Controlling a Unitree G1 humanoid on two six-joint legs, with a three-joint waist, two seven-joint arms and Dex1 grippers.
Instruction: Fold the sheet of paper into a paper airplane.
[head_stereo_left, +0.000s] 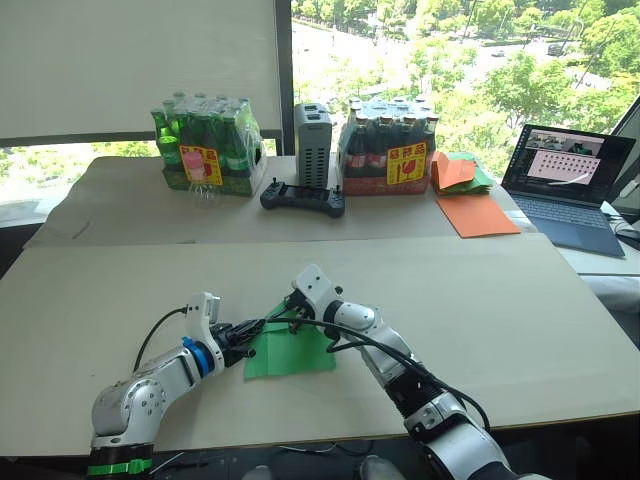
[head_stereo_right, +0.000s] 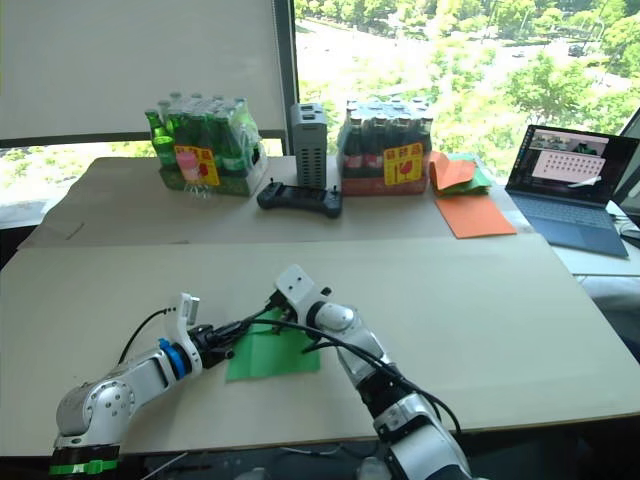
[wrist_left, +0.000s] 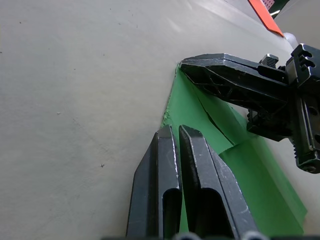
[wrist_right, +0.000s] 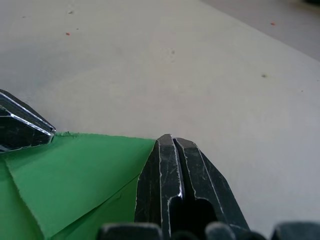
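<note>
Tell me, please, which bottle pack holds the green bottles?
The left pack, beside the window blind; the right pack holds dark bottles with red labels.

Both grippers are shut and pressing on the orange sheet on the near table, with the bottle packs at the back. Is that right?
Not quite. The sheet under the grippers is green, not orange, as the left eye view shows; the orange sheets lie at the back by the laptop. The rest holds: the left gripper and right gripper are shut on the near table, with the bottle packs at the back.
</note>
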